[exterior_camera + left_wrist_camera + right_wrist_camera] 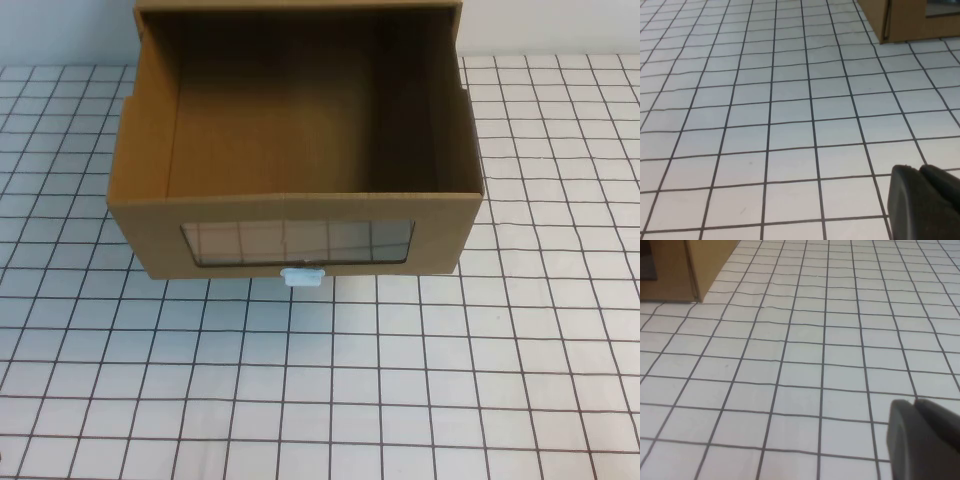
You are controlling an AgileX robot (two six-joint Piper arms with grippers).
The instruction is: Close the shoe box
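Note:
The shoe box (300, 205) is a brown cardboard drawer pulled out toward me, its inside bare. Its front panel has a clear window (297, 241) with a small white pull tab (303, 276) below it. The outer sleeve (300, 8) shows behind it at the far edge. Neither arm shows in the high view. My left gripper (919, 169) hangs shut and empty over the tiled table, the box corner (905, 20) far from it. My right gripper (915, 402) is also shut and empty, well away from the other box corner (705, 260).
The table (400, 380) is white with a dark grid of lines, and it stretches in front of the box and to both sides of it. A pale wall stands behind the box.

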